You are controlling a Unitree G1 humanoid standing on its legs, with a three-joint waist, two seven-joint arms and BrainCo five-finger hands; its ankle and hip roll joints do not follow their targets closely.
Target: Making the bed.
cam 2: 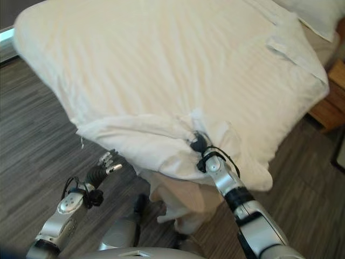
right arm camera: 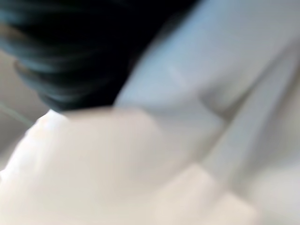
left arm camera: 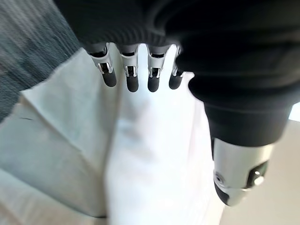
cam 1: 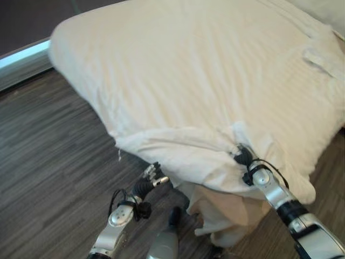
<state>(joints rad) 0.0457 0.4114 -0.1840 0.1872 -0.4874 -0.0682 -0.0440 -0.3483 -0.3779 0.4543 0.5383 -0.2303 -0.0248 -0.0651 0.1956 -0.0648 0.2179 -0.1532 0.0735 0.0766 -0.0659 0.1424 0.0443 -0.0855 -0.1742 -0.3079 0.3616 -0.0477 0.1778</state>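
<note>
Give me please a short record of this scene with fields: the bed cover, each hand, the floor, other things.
duvet: white duvet spread over the bed, its near corner bunched up and hanging over the edge
right hand: right hand buried in the bunched corner, fingers hidden by the cloth
left hand: left hand open, fingers straight, just below the duvet edge, holding nothing
floor: dark wood-pattern floor
other: pillow at the far end; wooden bedside furniture

Cream duvet (cam 1: 194, 70) — perhaps faintly striped, grey-brown floor (cam 1: 48, 162)
</note>
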